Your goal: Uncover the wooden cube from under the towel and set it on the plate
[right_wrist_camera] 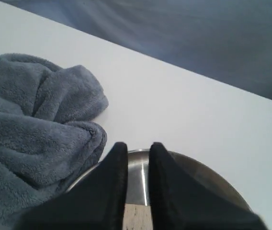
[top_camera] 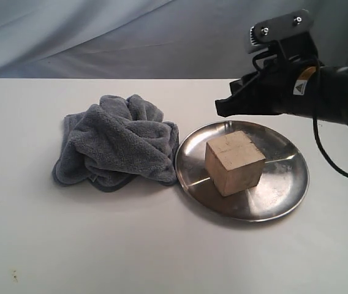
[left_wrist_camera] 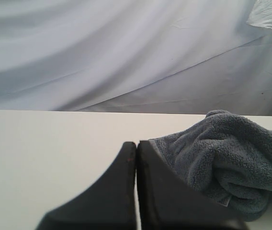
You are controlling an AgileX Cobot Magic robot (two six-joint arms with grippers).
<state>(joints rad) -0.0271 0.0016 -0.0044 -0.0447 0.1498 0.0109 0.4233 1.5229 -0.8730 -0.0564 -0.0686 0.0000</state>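
The pale wooden cube stands upright in the middle of the shiny steel plate. To the plate's left the dark grey towel lies bunched on the table, its edge touching the plate's rim. My right gripper hovers above the plate's far side, clear of the cube. In the right wrist view the right gripper has its fingers slightly apart with nothing between them; the plate and cube show through the gap. My left gripper is shut and empty, raised beside the towel.
A white tabletop carries everything, with a pale draped cloth backdrop behind it. The right arm's black body and cable hang over the table's right side. The left arm is outside the exterior view.
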